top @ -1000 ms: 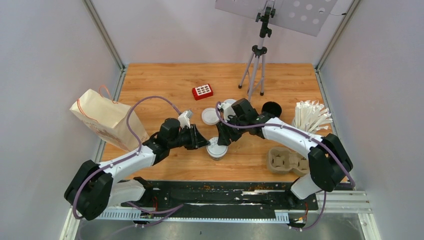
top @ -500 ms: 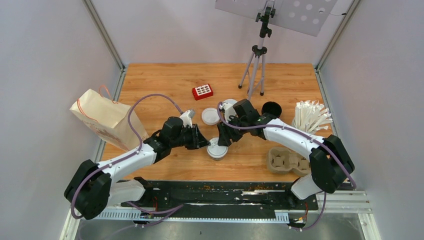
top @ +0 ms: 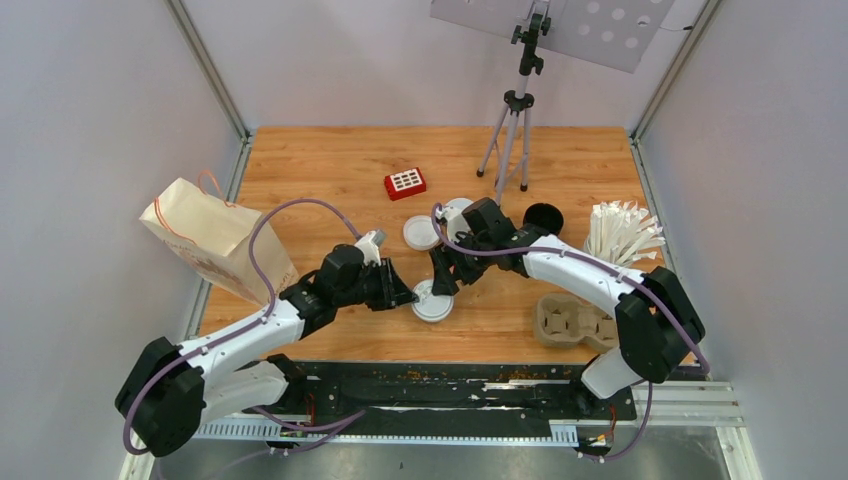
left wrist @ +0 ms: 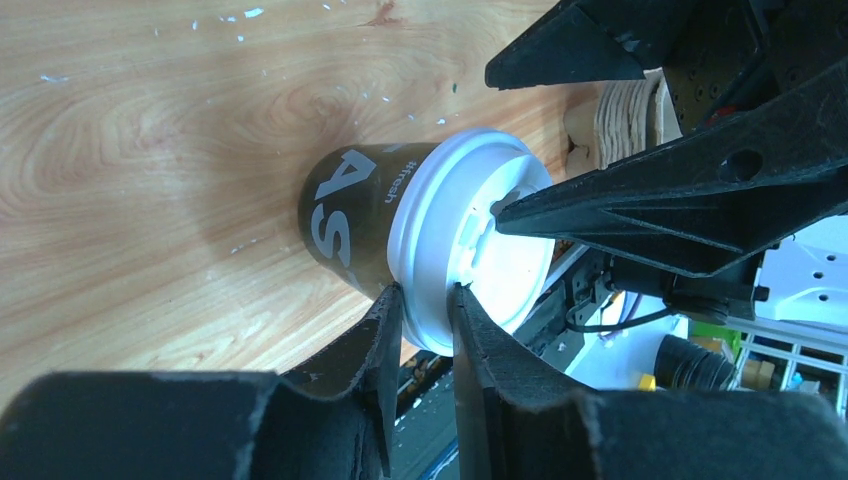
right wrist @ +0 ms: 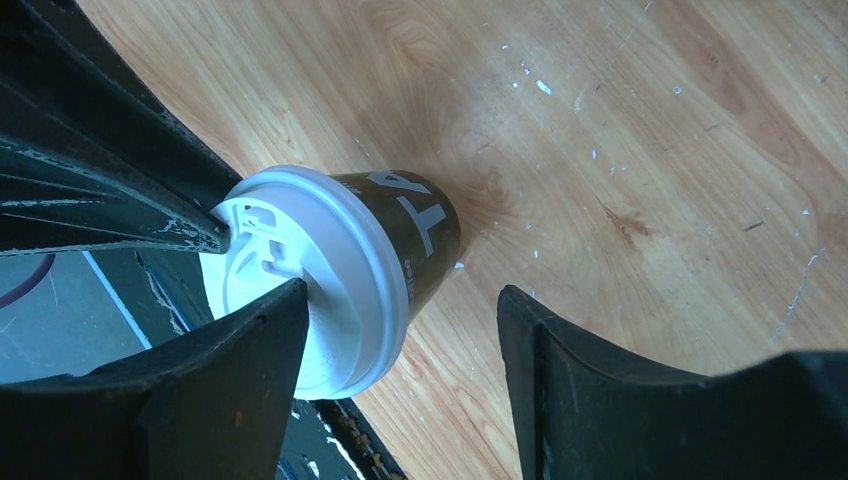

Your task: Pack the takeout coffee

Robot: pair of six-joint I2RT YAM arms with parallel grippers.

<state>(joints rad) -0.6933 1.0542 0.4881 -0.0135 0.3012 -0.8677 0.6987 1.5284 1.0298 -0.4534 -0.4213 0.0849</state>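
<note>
One takeout coffee (top: pixel 432 300), a black cup with pale print and a white lid, stands upright on the wooden table near the front middle. My left gripper (top: pixel 408 295) comes from the left and is shut on the lid's rim (left wrist: pixel 430 275), one finger (left wrist: pixel 385 330) under the rim and one over it. My right gripper (top: pixel 440 276) hovers just behind the cup and is open. In the right wrist view the cup (right wrist: pixel 420 235) sits beside its left finger (right wrist: pixel 235 370), and the other finger (right wrist: pixel 560 350) stands over bare wood. A lidless black cup (top: pixel 543 217) stands behind the right arm.
A loose white lid (top: pixel 420 232) and another (top: pixel 457 207) lie behind the grippers. A cardboard cup tray (top: pixel 575 322) sits front right, a white cup of straws (top: pixel 622 232) behind it. A paper bag (top: pixel 213 240) stands left, a red box (top: pixel 405 183) and tripod (top: pixel 512 130) further back.
My right gripper's jaws have spread wider. The left arm has shifted a little while keeping its pinch on the lid. The cup has barely moved.
</note>
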